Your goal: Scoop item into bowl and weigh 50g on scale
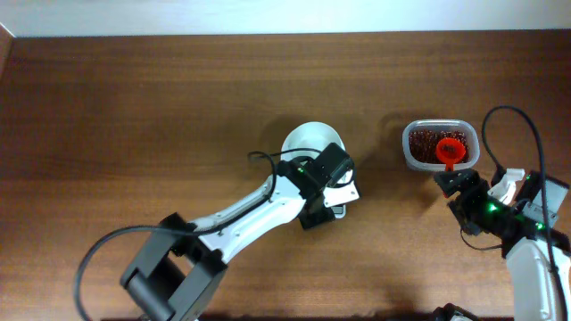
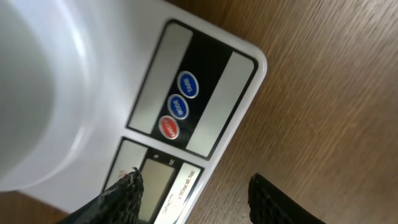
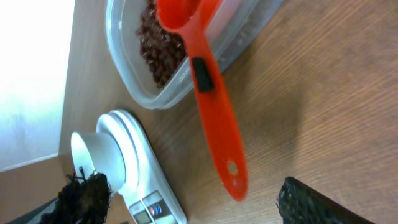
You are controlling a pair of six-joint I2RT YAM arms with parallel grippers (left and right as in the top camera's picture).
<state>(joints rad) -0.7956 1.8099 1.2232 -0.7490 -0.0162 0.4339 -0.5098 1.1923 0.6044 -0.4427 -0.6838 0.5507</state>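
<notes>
The white bowl (image 1: pixel 310 143) stands on the white scale (image 2: pixel 211 81), whose grey display (image 2: pixel 155 180) and small round buttons face my left gripper (image 2: pixel 196 199). That gripper hovers open over the scale's front edge with nothing between its fingers (image 2: pixel 127 196). The dark reddish-brown beans (image 3: pixel 161 43) lie in a clear plastic container (image 1: pixel 440 145), and a red scoop (image 3: pixel 211 93) rests in it with its handle sticking out over the rim. My right gripper (image 3: pixel 199 202) is open just behind the handle's end, not touching it. In the right wrist view the bowl (image 3: pixel 93 149) looks empty.
The scale (image 3: pixel 149 180) with the bowl sits left of the container, a strip of bare wood between them. My left arm (image 1: pixel 241 214) reaches in diagonally from the lower left. A pale wall (image 1: pixel 268 13) borders the far table edge.
</notes>
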